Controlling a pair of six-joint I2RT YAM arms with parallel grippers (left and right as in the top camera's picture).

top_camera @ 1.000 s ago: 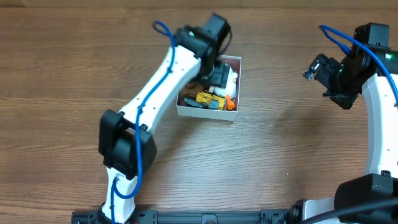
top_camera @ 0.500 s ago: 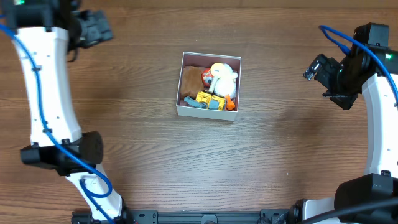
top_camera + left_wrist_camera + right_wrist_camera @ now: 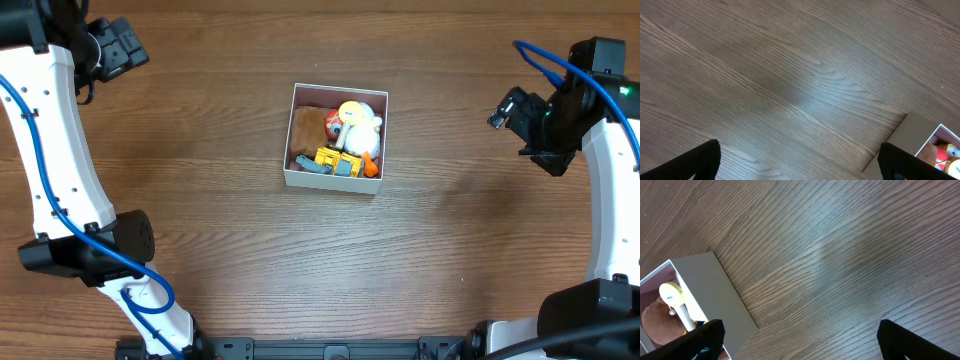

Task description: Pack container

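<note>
Item: container (image 3: 330, 183), white walls, pink inside, standing a little above the centre of the overhead frame on the wooden desk (image 3: 450, 250). Contents as we count them:
- brown plush (image 3: 305, 127) at left
- white plush and yellow-headed rattle with a white handle at upper right
- yellow vehicle (image 3: 338, 160) along the lower wall
- orange piece (image 3: 369, 158) in the lower right corner
- reddish thing (image 3: 332, 122) between brown plush and rattle, too small for us to name

Item: left tool (image 3: 125, 48), in the upper left corner of the frame, fingers wide apart and holding nothing. Changed: a second ago this arm lay stretched across the container with its tool down among the toys. It has since swung clear to the far corner, leaving the contents in full view.

Item: right tool (image 3: 508, 108), at upper right, fingers likewise spread and empty. It has not moved.

Assessment: we see no loose toy on the desk. We judge the last piece placed and the packing done, or nearly so.
</note>
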